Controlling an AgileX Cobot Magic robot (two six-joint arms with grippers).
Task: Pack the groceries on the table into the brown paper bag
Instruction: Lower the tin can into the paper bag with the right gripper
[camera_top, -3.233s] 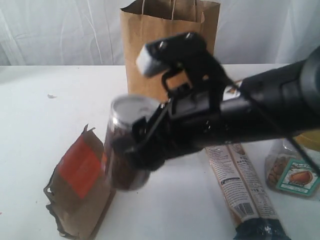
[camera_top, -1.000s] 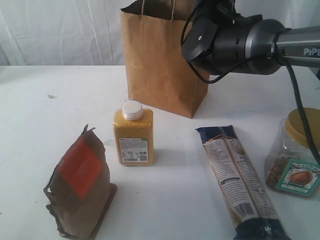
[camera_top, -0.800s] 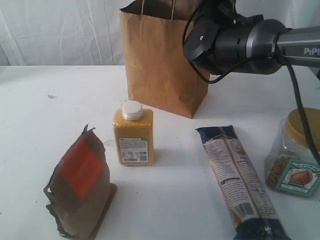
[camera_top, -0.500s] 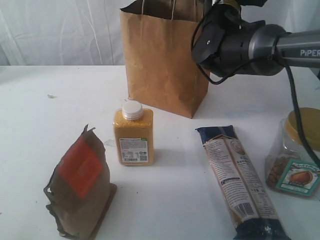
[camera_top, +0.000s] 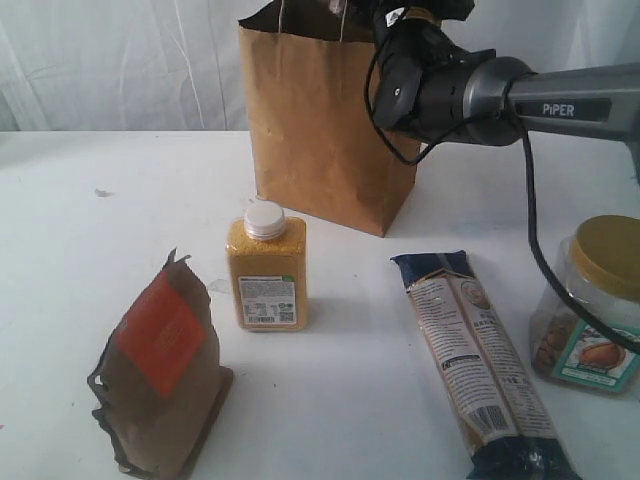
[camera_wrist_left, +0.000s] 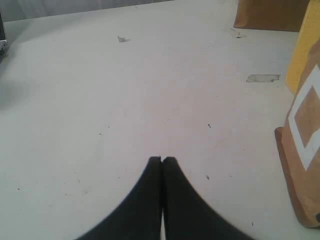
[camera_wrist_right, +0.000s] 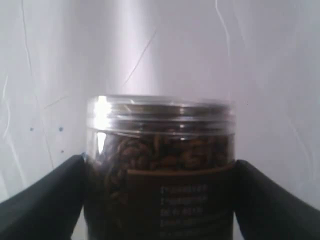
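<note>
White tabletop (camera_top: 100, 260) held the brown paper bag (camera_top: 320, 110) upright at its far side. Silver-lidded can (camera_wrist_right: 160, 130) sat clamped in the right gripper (camera_wrist_right: 159, 165), arm up by the bag's mouth. Left gripper (camera_wrist_left: 161, 162) hung pinched closed, empty, well above the tabletop.

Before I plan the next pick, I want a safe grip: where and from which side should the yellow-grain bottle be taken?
Probably across the body of the yellow-grain bottle, just below its white cap, coming from above: it stands upright, apart from the brown pouch.
</note>
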